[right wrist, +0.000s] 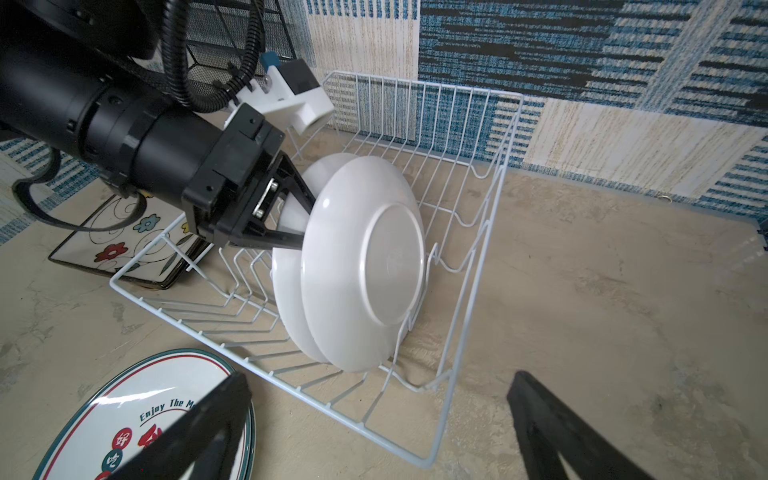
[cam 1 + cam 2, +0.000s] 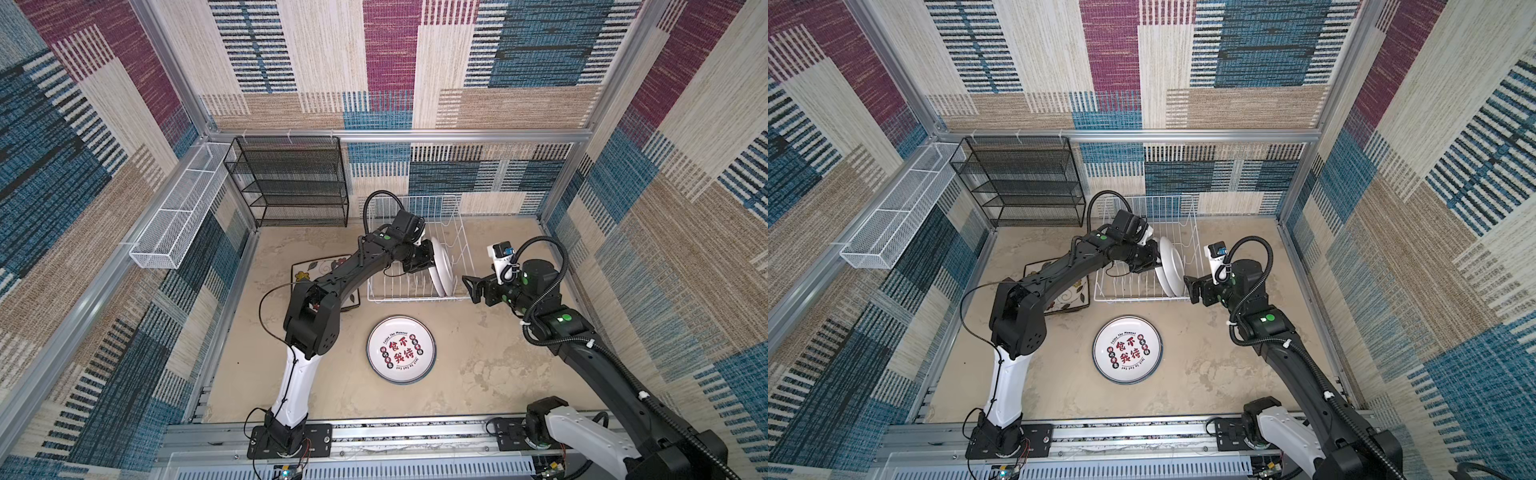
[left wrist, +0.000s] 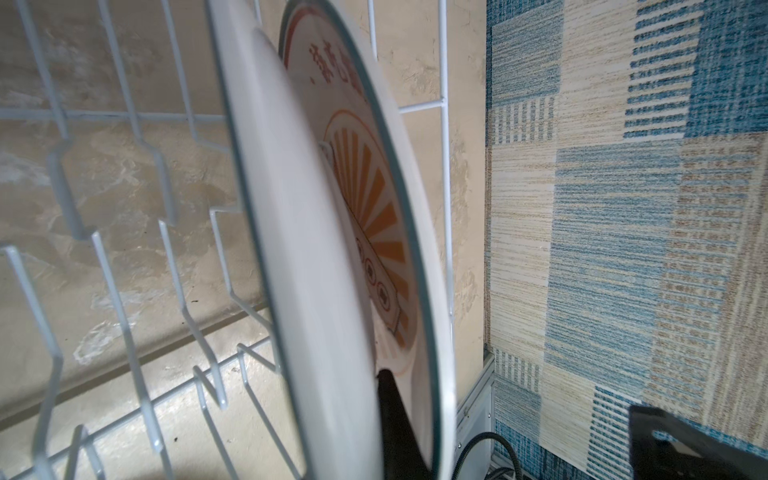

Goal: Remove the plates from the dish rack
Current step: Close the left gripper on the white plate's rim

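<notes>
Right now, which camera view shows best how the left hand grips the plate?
The right wrist view: both fingers of the left hand are shut on the rim of one standing plate. Both top views show this small, from above. The left wrist view shows only one finger.

Smooth glossy plates [image 1: 361,266], white coated wire dish rack [image 1: 415,112], matt mottled table [image 1: 582,291], woven cloth walls [image 2: 415,62].
</notes>
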You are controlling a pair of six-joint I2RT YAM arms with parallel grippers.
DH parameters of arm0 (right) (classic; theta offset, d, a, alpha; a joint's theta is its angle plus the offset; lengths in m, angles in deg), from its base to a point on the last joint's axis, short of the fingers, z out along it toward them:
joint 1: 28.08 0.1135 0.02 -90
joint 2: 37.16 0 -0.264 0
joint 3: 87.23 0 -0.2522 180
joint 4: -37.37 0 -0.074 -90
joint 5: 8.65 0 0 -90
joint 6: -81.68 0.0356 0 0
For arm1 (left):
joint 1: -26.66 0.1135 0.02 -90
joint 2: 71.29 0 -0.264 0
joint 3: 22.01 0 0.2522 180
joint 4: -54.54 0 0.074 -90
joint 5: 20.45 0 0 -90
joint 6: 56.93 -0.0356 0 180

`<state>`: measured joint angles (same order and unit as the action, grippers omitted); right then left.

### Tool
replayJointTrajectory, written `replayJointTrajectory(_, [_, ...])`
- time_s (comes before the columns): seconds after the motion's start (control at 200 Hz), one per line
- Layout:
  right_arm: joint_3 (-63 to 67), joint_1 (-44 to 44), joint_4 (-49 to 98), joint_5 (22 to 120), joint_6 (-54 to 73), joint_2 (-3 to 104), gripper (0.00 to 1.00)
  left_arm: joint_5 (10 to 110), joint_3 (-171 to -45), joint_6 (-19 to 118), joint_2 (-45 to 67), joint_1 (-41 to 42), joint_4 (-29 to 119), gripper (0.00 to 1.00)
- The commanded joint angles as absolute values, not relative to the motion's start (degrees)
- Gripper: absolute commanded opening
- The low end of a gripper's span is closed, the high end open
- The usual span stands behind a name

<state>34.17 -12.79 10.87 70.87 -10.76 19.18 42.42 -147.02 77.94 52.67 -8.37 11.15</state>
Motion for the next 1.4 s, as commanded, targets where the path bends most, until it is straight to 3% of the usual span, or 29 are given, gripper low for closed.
replayJointTrajectory(0.0, [33.79,-12.84,12.78,71.14,-10.18,18.92,0.99,43.49,-146.26,79.79,51.95,-8.38,10.27,0.07])
replayJointTrajectory(0.18, [33.6,-12.79,12.88,71.14,-9.99,18.47,0.99,42.91,-145.31,80.99,50.81,-8.35,12.47,0.0])
replayJointTrajectory(1.392, [31.84,-12.8,13.23,70.21,-8.41,17.19,0.99,44.67,-148.68,74.0,42.42,-8.26,4.0,0.0])
